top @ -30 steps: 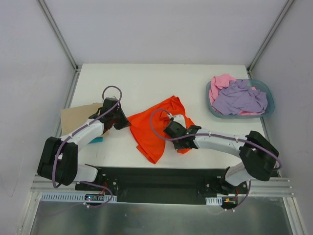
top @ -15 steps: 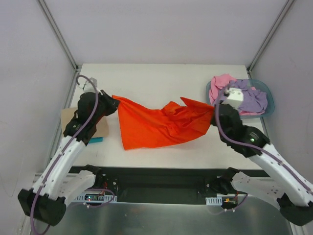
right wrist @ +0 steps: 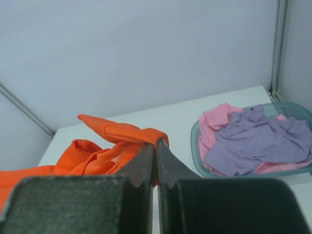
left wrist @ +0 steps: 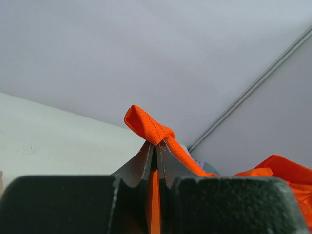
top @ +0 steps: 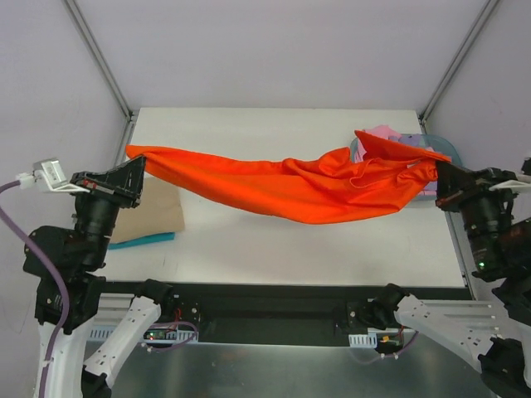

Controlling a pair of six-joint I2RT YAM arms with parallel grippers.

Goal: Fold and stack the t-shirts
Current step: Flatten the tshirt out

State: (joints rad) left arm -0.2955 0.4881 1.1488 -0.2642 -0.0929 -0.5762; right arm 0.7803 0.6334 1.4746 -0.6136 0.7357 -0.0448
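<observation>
The large orange t-shirt [top: 290, 186] hangs stretched in the air across the table, sagging in the middle. My left gripper [top: 135, 170] is shut on its left end, raised high; the pinched cloth [left wrist: 146, 124] pokes out above the jaws [left wrist: 157, 146]. My right gripper [top: 437, 178] is shut on its right end [right wrist: 122, 134], raised over the basin. The lilac-purple t-shirt [right wrist: 258, 144] lies crumpled on the pink t-shirt [right wrist: 217, 124] in the blue-grey basin [right wrist: 197, 156]; from above the orange cloth mostly hides them.
A brown cardboard sheet [top: 153, 211] lies at the table's left edge with a teal object [top: 141, 240] under its near side. Metal frame posts [top: 95, 54] stand at the back corners. The basin [top: 431, 141] sits at the right edge.
Both arms have risen and pulled further apart, lifting the orange t-shirt off the table and stretching it from a crumpled heap into a long span.
</observation>
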